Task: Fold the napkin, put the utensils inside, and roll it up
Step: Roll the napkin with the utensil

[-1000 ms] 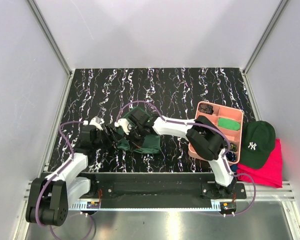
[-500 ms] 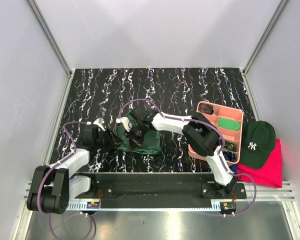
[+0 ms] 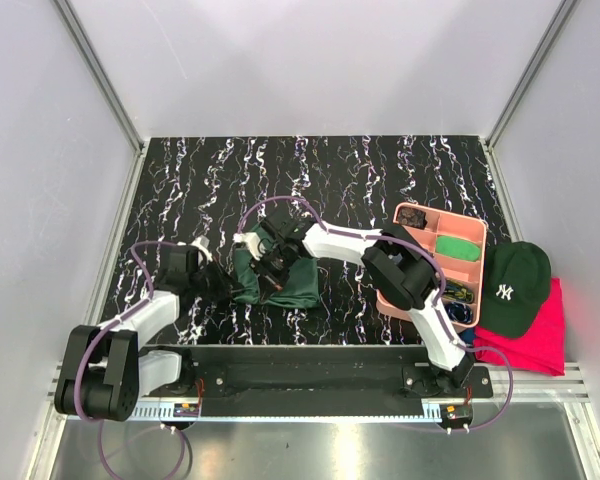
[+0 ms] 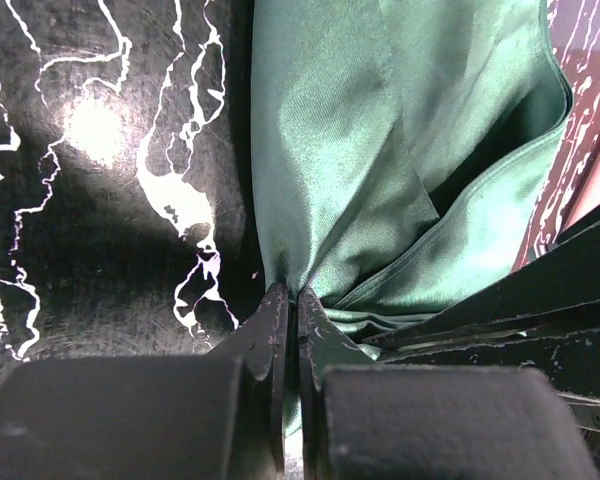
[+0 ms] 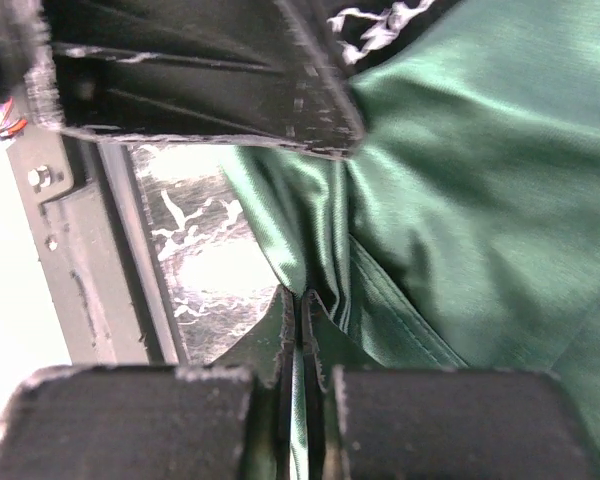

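The dark green napkin lies bunched on the black marbled table, left of centre. My left gripper is at the napkin's left edge. In the left wrist view it is shut on a pinched fold of the napkin. My right gripper reaches over the cloth from the right. In the right wrist view it is shut on another gathered fold of the napkin. Thin dark pieces that look like the utensils lie in the pink tray's near end, partly hidden by the right arm.
The pink tray stands at the right with a bright green swatch in it. A dark green cap rests on a pink-red cloth beyond the table's right edge. The two grippers are close together over the napkin.
My left gripper has closed from open onto the napkin's left edge, and its arm has shifted slightly right and away from the near edge. The right gripper stays shut on the cloth.
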Robot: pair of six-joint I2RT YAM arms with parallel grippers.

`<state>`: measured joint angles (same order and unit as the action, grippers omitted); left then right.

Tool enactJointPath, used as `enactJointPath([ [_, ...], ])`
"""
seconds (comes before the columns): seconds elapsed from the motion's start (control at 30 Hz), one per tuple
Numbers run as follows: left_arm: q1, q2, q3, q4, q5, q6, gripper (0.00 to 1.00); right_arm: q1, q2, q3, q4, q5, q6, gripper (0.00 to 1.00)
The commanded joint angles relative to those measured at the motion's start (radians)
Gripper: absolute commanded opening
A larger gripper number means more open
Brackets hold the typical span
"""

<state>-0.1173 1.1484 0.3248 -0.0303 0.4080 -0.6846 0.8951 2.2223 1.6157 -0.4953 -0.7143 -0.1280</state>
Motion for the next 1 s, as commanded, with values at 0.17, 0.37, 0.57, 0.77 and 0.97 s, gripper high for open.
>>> enactJointPath([
  [0.17, -0.004, 0.023, 0.091, -0.183, -0.037, 0.045, 0.0, -0.004, -0.252, -0.109, 0.145, 0.197, 0.056, 0.5],
  [0.37, -0.001, 0.066, 0.123, -0.207, -0.02, 0.049, 0.0, 0.145, -0.44, -0.393, 0.418, 0.589, -0.01, 0.63],
  [0.57, 0.001, 0.091, 0.145, -0.218, -0.008, 0.054, 0.0, 0.336, -0.471, -0.586, 0.688, 0.925, -0.136, 0.7],
  [0.77, 0.002, 0.094, 0.154, -0.232, -0.009, 0.059, 0.0, 0.413, -0.386, -0.639, 0.854, 1.119, -0.281, 0.7],
  [0.97, 0.002, 0.096, 0.157, -0.234, -0.006, 0.06, 0.0, 0.416, -0.305, -0.628, 0.893, 1.162, -0.34, 0.65],
])
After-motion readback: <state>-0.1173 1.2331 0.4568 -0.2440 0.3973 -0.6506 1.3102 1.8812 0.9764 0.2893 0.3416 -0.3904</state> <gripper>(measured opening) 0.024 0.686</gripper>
